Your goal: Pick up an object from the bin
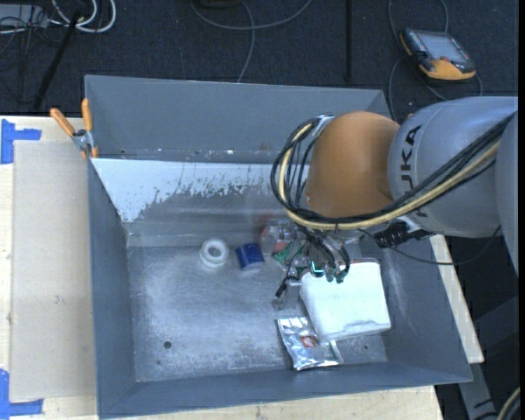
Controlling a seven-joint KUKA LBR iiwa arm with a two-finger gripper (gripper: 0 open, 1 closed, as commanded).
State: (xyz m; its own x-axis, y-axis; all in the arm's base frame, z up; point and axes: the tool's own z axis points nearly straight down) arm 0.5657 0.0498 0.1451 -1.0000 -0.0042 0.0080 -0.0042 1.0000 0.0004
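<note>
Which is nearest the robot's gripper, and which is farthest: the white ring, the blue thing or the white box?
1. White box, right beside the gripper, just below and to its right.
2. Blue thing, a little way to its left.
3. White ring, farther left still.

- A white block (350,303), thick with square corners, lies flat, turned a little.
- A shiny silver packet (308,344), all crinkled, lies flat right against the white block's lower left edge.
- A small blue thing (248,255) lies up and left of the white block, apart from it.
- A little white ring (213,253) lies flat, farther left of the white block, past the small blue thing.
</note>
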